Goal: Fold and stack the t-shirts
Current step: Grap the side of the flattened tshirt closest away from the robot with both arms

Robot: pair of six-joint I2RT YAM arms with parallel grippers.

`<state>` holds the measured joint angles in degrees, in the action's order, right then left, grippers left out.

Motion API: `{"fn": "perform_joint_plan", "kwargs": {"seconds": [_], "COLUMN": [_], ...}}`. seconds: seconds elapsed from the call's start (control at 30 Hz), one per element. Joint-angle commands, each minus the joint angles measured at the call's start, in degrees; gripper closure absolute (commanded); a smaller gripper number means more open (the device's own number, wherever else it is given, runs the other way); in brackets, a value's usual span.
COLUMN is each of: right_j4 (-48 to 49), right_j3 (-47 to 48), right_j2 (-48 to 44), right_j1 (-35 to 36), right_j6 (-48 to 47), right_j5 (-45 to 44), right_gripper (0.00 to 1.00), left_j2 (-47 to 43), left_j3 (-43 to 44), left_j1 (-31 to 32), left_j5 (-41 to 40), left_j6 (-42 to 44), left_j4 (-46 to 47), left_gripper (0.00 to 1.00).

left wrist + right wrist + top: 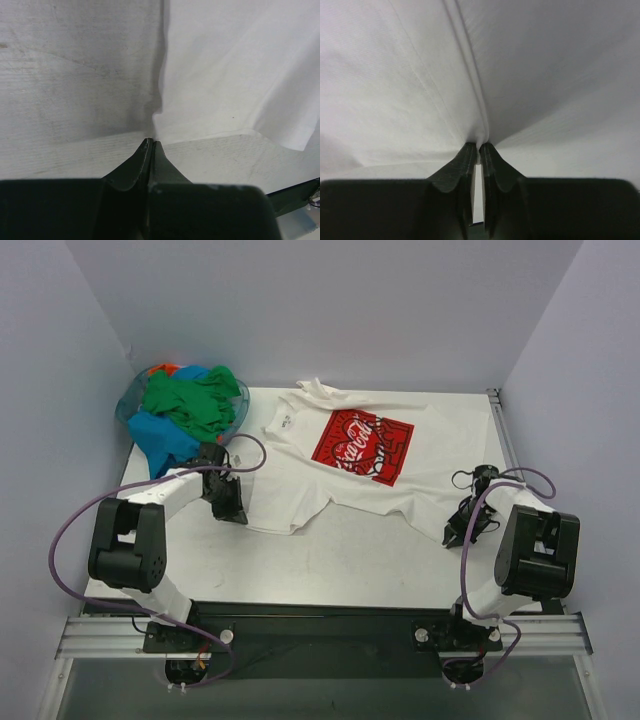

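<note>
The white t-shirt with a red square logo lies spread across the table, its neck toward the back left. My left gripper is shut on the shirt's near left edge; in the left wrist view the cloth runs up from the closed tips. My right gripper is shut on the shirt's near right corner; in the right wrist view a fold of white cloth is pinched between the fingers. Green, blue and orange shirts are piled at the back left.
The coloured shirts sit in a clear bluish basket in the back left corner, partly spilling over the table's edge. Bare white table lies between the shirt and the arm bases. Walls close in the back and both sides.
</note>
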<state>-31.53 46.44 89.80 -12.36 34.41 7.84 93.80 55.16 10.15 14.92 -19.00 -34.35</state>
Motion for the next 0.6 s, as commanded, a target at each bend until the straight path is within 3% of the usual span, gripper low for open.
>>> {"fn": "perform_joint_plan", "kwargs": {"seconds": [0.0, 0.07, 0.3, 0.57], "right_j4": [-2.65, -3.97, -11.52, -18.29], "right_j3": [0.5, 1.29, 1.03, -0.99], "right_j2": [1.96, 1.7, -4.62, -12.19], "right_j1": [-0.12, -0.12, -0.03, 0.49], "right_j6": [-1.19, -1.8, -1.72, -1.19], "right_j5": [0.16, 0.08, 1.22, 1.39], "right_gripper": [0.92, 1.0, 1.0, 1.0], "left_j2": [-0.11, -0.9, -5.99, -17.85], "left_j3": [3.38, 3.9, 3.65, -1.36], "left_j1": [-0.84, -0.92, -1.45, -1.89], "left_j5": [0.73, 0.82, 1.43, 1.52], "left_j6": [0.63, 0.72, -1.73, -8.06], "left_j4": [-1.51, -2.56, -6.34, -11.52], "left_gripper": [1.0, 1.0, 1.0, 1.0]}}
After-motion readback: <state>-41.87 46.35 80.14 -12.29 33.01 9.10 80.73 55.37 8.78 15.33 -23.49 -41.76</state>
